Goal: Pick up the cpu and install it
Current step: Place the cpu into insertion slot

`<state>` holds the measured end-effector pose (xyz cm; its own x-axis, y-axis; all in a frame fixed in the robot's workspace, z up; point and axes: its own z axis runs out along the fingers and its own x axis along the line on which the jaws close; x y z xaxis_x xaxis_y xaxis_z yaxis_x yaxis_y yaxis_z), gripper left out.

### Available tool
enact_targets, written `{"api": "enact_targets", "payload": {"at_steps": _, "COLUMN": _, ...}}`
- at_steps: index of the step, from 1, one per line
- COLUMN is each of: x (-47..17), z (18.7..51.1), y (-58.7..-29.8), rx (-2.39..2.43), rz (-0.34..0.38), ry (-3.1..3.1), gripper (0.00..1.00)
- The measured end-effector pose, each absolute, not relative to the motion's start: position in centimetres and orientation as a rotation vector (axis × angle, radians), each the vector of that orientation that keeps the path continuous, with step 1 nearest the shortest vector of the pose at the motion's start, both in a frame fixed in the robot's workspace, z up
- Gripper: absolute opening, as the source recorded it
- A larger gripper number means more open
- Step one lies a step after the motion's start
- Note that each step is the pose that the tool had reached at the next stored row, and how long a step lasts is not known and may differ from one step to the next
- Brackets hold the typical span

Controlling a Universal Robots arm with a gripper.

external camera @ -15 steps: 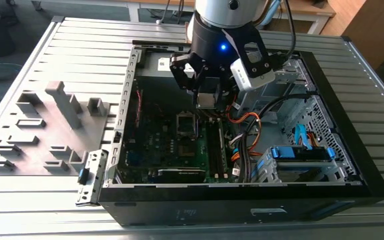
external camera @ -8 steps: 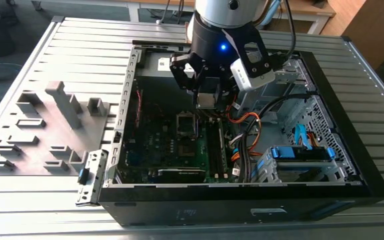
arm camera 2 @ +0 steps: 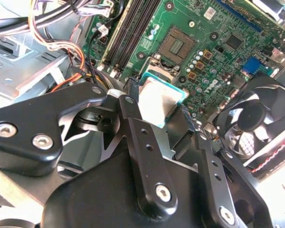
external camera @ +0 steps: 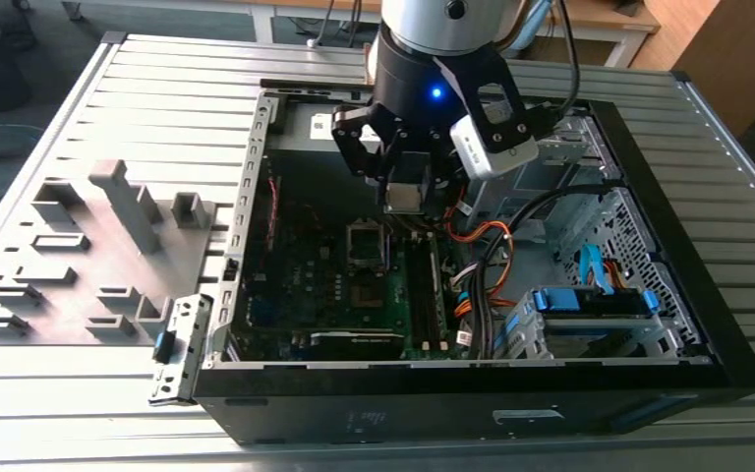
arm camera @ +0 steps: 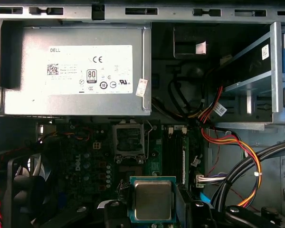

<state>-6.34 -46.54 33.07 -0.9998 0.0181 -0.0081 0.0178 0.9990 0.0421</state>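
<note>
I'm holding the cpu inside the open computer case.
My gripper is clamping its fingers on the chip, hovering it above the motherboard, near the socket.

An open black computer case lies on a slatted metal table. Inside are a green motherboard, a grey power supply box with a white label, a black fan, orange and yellow cables and a blue drive caddy. A grey fixture tray sits beside the case, at the exterior view's left
</note>
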Motion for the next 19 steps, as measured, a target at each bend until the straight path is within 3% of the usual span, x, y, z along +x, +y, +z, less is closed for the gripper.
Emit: {"api": "enact_targets", "payload": {"at_steps": 19, "x": -7.6, "z": 30.4, "y": -47.0, "rx": 0.028, "rz": 0.064, "ry": 3.132, "gripper": 0.47}}
